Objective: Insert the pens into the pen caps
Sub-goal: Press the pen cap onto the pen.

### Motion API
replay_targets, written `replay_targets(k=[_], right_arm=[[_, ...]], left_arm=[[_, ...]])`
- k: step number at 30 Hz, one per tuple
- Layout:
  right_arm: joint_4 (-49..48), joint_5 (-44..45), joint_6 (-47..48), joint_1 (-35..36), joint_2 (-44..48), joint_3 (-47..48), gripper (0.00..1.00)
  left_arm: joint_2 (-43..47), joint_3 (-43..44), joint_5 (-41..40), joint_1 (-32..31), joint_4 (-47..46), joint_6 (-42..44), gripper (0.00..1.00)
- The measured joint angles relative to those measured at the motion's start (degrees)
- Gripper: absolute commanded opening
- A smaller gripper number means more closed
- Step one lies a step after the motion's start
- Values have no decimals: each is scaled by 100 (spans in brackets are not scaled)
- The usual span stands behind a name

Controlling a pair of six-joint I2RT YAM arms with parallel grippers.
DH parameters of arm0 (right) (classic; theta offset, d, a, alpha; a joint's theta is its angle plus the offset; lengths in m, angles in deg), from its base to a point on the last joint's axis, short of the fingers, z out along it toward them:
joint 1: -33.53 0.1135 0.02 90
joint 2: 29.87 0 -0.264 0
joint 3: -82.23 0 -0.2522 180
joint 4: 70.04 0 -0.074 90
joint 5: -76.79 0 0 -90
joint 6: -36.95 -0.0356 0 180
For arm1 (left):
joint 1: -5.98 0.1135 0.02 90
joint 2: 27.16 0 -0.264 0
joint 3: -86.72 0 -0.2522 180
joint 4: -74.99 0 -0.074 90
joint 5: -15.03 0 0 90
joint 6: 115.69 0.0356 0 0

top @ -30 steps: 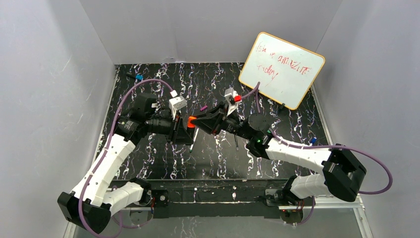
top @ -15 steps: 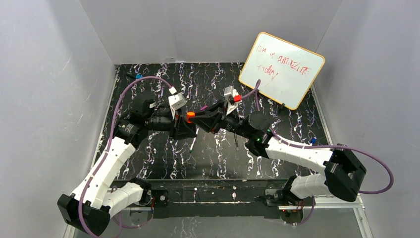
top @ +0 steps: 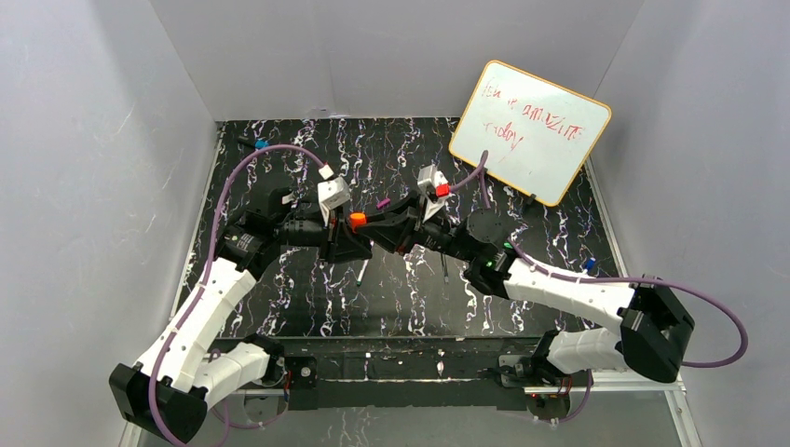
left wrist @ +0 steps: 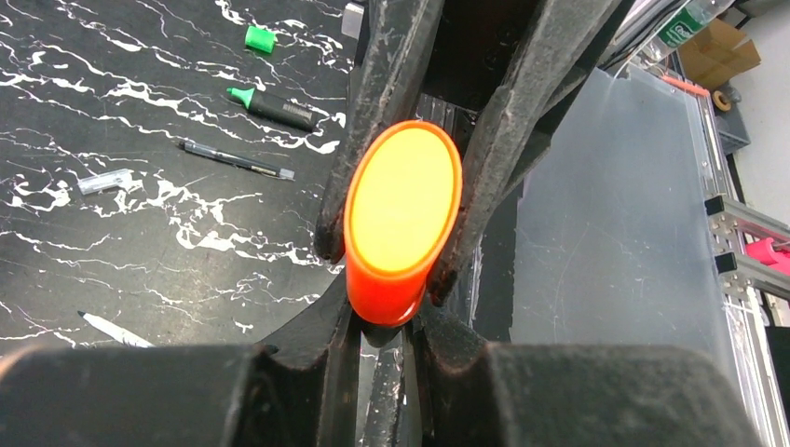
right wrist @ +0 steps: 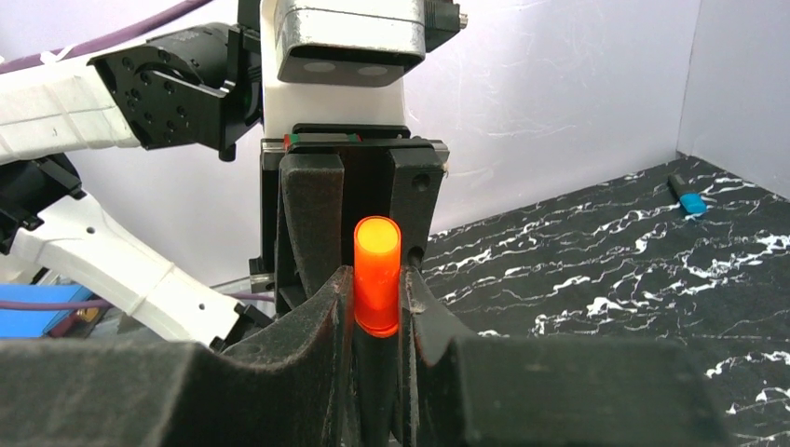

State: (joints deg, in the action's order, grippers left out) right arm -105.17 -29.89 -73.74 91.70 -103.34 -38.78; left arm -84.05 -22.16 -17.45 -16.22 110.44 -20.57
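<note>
Orange pen cap (left wrist: 401,214) held off the table (left wrist: 93,261), where both grippers meet.
The right gripper (right wrist: 375,289) is clamped on its sides. The left gripper (left wrist: 384,340) has its fingers nearly together just beneath, probably on the marker, though that is hidden. Keep both axes in line and press straight, without twisting. No container shows on the table: farther off, a dark slim pen (left wrist: 233,160), green marker (left wrist: 270,107) and green cap (left wrist: 261,37) lie loose.

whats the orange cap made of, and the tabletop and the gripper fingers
Cap: smooth, slightly translucent plastic, it seems; light glows through it.
Tabletop: black with white veins, a marble look, possibly a printed sheet.
Gripper fingers: matte black and grainy, likely foam or rubber.
</note>
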Motion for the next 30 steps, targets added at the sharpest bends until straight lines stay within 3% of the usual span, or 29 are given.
replay_targets(k=[10, 24, 30], right_arm=[[717, -420, 20, -122, 463, -76, 1], [817, -621, 13, -197, 461, -90, 1], [1303, -680, 149, -249, 391, 181, 57]], left_arm=[[243, 0, -122, -7, 345, 374, 0], [306, -2, -293, 0, 540, 372, 0], [219, -2, -319, 50, 527, 376, 0]])
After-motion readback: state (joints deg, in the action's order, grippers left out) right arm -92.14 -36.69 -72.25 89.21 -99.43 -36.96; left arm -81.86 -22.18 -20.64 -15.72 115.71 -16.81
